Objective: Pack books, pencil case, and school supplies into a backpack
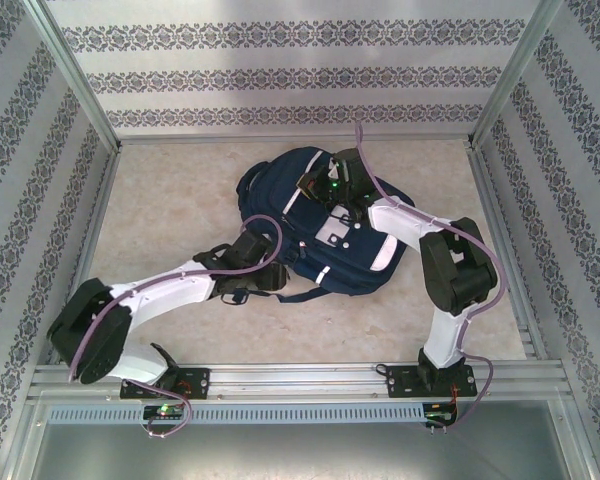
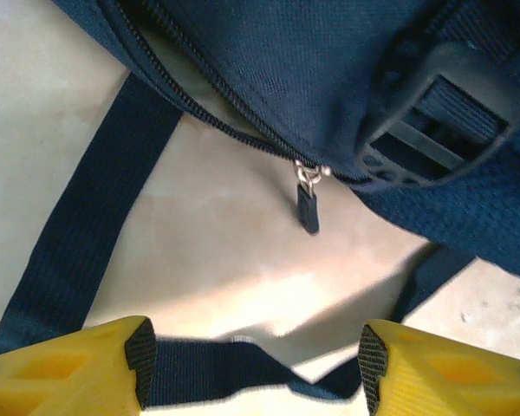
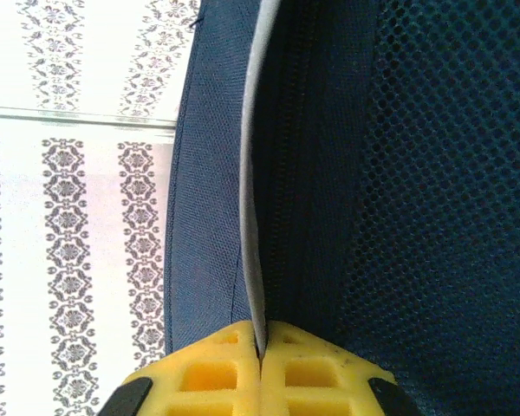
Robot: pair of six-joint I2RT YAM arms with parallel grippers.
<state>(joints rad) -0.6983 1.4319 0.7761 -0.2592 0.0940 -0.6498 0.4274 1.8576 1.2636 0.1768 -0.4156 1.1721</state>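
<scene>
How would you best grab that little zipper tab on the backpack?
Pinch the dark zipper tab below its metal ring. It hangs free off the backpack, above bare table, so the open left gripper can come straight on, one finger each side.

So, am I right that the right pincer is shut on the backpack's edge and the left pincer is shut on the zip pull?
Not quite: the left pincer is open, the zip pull hanging untouched ahead of it, as the left wrist view shows. The right pincer is indeed shut on the edge of the backpack.
</scene>
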